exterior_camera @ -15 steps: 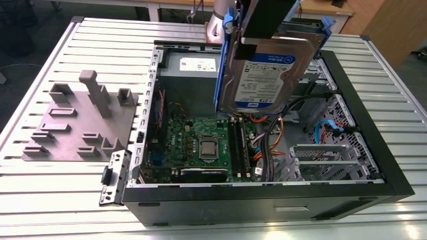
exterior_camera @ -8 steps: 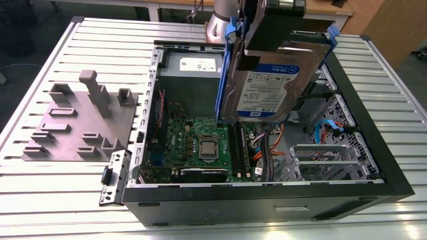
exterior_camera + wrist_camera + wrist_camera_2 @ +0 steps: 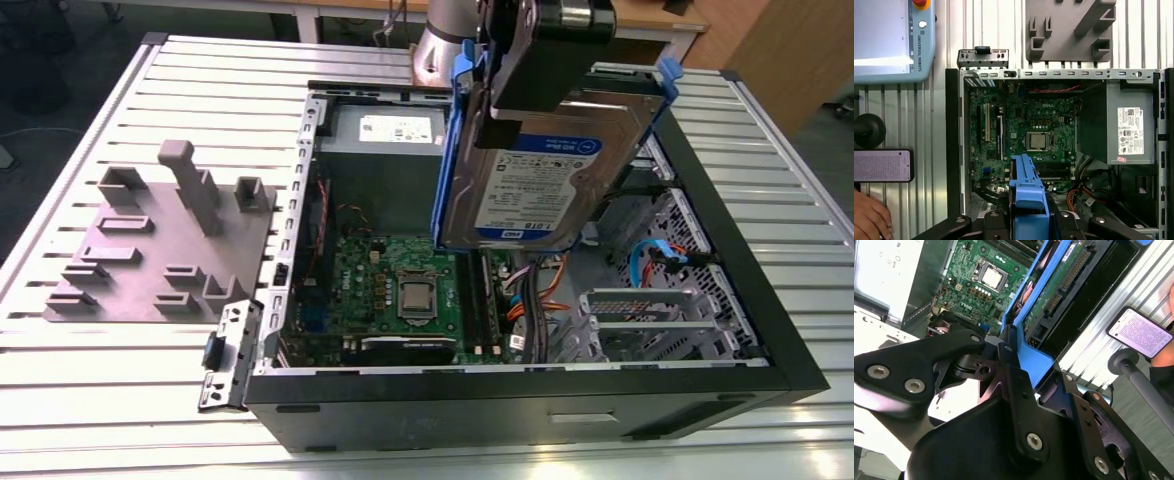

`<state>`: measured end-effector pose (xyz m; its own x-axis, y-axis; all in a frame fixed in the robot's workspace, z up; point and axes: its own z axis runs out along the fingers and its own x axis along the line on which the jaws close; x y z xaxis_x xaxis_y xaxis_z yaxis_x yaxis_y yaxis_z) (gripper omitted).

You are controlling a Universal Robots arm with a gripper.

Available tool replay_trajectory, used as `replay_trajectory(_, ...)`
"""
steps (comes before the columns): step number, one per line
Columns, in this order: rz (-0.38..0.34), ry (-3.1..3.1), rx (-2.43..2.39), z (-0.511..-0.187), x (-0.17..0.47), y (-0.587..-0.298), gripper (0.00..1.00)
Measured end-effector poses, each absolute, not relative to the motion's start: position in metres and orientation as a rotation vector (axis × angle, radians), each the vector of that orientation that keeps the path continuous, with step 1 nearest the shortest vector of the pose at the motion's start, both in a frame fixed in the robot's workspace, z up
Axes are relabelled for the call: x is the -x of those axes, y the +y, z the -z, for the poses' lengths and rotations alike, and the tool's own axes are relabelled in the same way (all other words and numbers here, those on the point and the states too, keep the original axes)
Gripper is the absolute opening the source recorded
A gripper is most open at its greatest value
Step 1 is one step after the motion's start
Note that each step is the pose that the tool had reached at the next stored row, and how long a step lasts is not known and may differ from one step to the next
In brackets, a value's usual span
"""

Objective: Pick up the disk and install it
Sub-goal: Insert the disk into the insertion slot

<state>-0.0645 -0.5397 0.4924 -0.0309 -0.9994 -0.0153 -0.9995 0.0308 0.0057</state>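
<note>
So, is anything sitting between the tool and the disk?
Nothing. In the second wrist view the tool is clamped straight onto the blue plastic frame of the flat silver metal disk; the exterior view shows it held above the open black computer case.

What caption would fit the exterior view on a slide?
Gripper holds the disk over the open computer case, with the motherboard exposed below.

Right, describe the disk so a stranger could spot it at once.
Find the open black computer case. Above it, the gripper holds the disk upright: a silver slab with a white-and-blue label in a blue frame, unlike the grey power supply inside.
</note>
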Motion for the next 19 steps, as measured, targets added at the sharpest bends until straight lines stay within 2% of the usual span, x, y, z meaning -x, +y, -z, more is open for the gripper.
replay_trajectory(19,-0.023,2.25,2.182,-0.492,0.052,-0.54,0.37)
